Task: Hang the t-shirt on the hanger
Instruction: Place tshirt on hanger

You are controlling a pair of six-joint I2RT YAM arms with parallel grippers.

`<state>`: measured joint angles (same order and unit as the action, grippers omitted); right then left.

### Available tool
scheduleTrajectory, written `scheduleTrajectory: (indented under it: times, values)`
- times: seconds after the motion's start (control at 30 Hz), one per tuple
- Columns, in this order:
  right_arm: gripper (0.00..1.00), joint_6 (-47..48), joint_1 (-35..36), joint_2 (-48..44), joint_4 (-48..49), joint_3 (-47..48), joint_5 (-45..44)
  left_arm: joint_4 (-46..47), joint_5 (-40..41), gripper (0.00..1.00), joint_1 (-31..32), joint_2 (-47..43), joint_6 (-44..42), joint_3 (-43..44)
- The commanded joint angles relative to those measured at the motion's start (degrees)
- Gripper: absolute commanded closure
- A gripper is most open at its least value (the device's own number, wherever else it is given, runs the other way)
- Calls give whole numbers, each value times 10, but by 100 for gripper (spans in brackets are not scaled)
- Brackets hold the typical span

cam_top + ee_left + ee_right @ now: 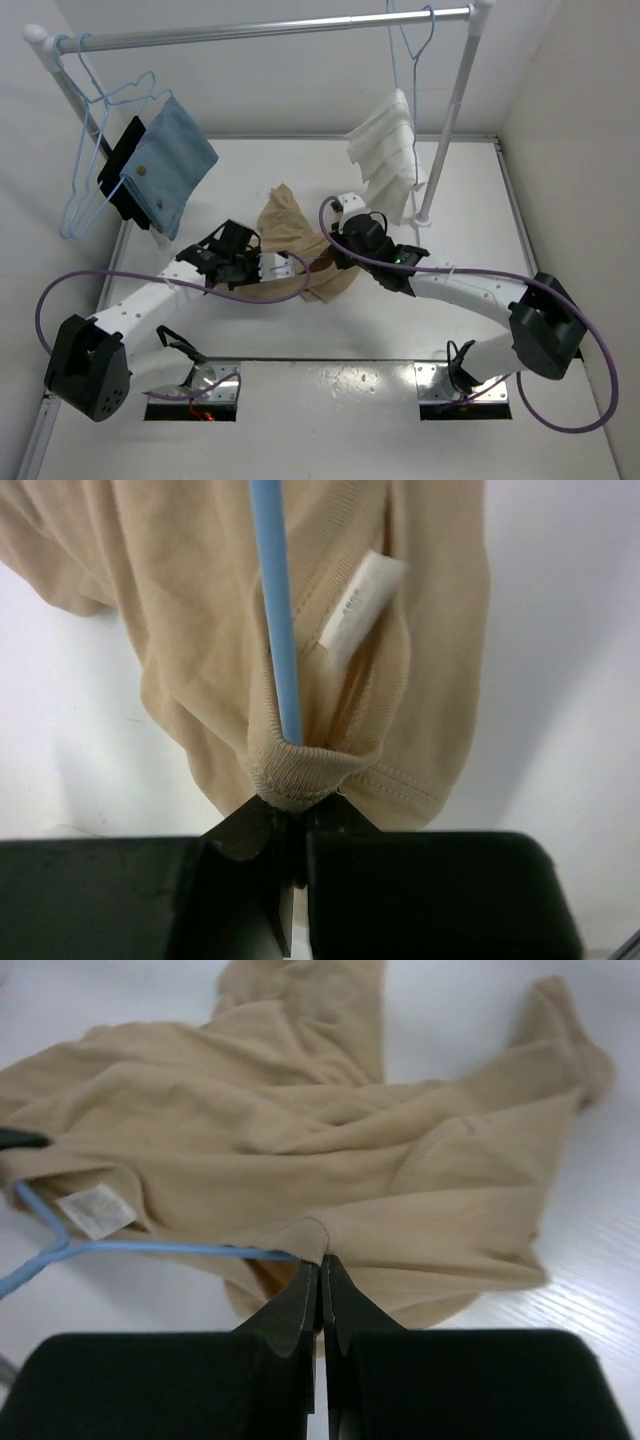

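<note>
Because both claws grip the same garment, the coming move turns on how the hanger wire lies relative to each pinch point.

At the left gripper [290,815], the jaws are closed to a narrow gap on the ribbed collar band of the t-shirt [200,630]. The hanger [275,610] wire runs straight ahead from the jaws, along the claw's approach axis. It enters the collar opening immediately beyond the fingertips, touching the inside of the rib. The white label [362,605] lies ahead and slightly right of the wire, inside the neck. Cloth hangs ahead of the jaws on both sides of the wire.

At the right gripper [320,1265], the jaws are fully closed on a small fold at the garment's near edge. From this claw the wire lies crosswise. It passes under the fabric just left of the fingertips and extends far left, where it forks. The garment spreads ahead and to both sides on the white table [600,1260].

Judgement: the wire's long axis is in line with the left claw and across the right claw. Both claws are at the rim of the neck opening. Further threading likely calls for drawing the collar along the wire while the right claw spreads the cloth sideways. How much of the hanger is already inside the shirt cannot be determined.
</note>
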<state>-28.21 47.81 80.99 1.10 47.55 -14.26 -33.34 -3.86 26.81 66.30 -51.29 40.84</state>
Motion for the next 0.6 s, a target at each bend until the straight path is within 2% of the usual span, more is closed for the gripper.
scheduleTrajectory:
  times: [0.0, 0.2, 0.27, 0.33, 0.37, 0.4, 0.47, 0.57]
  values:
    - [100, 22, 8, 2, 58, 8, 82, -20, -35, 100, 9, 0, 32, 45]
    - [100, 75, 13, 8, 6, 39, 191, -37, -79, 100, 14, -14, 26, 71]
    - [88, 89, 2, 1, -30, 45, 202, -42, -96, 100, 14, -32, 19, 77]
    - [71, 135, 2, -14, -64, 58, 193, -42, -112, 100, 8, -43, 1, 77]
    - [54, 150, 2, -19, -80, 65, 193, -49, -134, 100, 8, -55, -5, 77]
    - [47, 163, 2, -25, -116, 82, 201, -57, -146, 100, 2, -60, -12, 77]
    - [36, 199, 2, -30, -155, 118, 209, -62, -172, 100, -4, -72, -22, 77]
    - [31, 230, 2, -30, -219, 164, 215, -74, -189, 100, -10, -72, -39, 77]
